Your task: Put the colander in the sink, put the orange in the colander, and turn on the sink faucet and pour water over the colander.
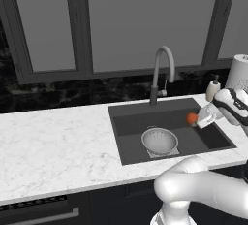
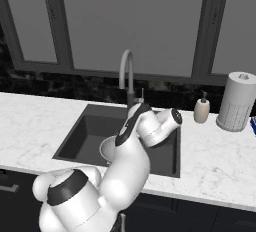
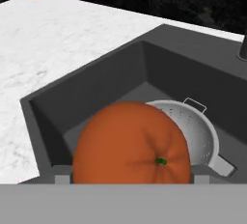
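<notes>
We see perforated silver colander (image 1: 160, 140) upright on floor of dark matte sink (image 1: 127, 122), set in white marbled bench (image 1: 53, 146). Smooth round orange (image 3: 131, 145) pinched between our fingers (image 3: 61, 179), held above sink, beside colander

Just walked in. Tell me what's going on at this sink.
The white robot arm's hand is holding the small round orange fruit over the large dark grey recessed sink, toward its right side. The round perforated silver-grey metal colander already sits upright on the sink's bottom, empty, to the left of and below the fruit. The tall grey gooseneck faucet stands behind the sink, with no water running. A beige soap dispenser and a white paper towel roll stand on the counter to the right.
</notes>
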Available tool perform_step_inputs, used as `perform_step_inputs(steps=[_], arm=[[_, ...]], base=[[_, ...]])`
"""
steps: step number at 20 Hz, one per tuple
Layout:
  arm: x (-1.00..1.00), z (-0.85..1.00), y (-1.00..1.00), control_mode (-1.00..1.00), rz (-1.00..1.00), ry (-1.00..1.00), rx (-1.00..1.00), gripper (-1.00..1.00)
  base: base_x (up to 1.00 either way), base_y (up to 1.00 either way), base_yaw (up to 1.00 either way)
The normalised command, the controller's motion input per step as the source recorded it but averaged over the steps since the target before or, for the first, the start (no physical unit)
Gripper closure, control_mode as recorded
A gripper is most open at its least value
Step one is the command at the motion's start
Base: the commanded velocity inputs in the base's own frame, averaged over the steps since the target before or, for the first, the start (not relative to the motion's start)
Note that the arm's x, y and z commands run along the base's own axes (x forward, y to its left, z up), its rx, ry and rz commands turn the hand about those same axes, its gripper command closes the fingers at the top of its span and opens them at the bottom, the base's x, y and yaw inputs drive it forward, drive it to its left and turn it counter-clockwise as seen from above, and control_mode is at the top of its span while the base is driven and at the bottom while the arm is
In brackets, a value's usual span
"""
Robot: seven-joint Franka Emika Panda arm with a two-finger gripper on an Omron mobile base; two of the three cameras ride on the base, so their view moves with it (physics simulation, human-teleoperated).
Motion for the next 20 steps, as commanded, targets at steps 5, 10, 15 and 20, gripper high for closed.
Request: perform_step_inputs(steps=[5, 10, 15, 20], arm=[[0.49, -0.45, 0.24, -1.00, 0.00, 0.00, 0.00, 1.00], [0.46, -0.41, 0.24, -1.00, 0.00, 0.00, 0.00, 1.00], [0.23, -0.37, 0.17, -1.00, 0.00, 0.00, 0.00, 1.00], [0.09, -0.34, 0.02, -1.00, 0.00, 0.00, 0.00, 1.00]], base=[[0.00, 0.00, 0.00], [0.00, 0.00, 0.00], [0.00, 0.00, 0.00], [0.00, 0.00, 0.00]])
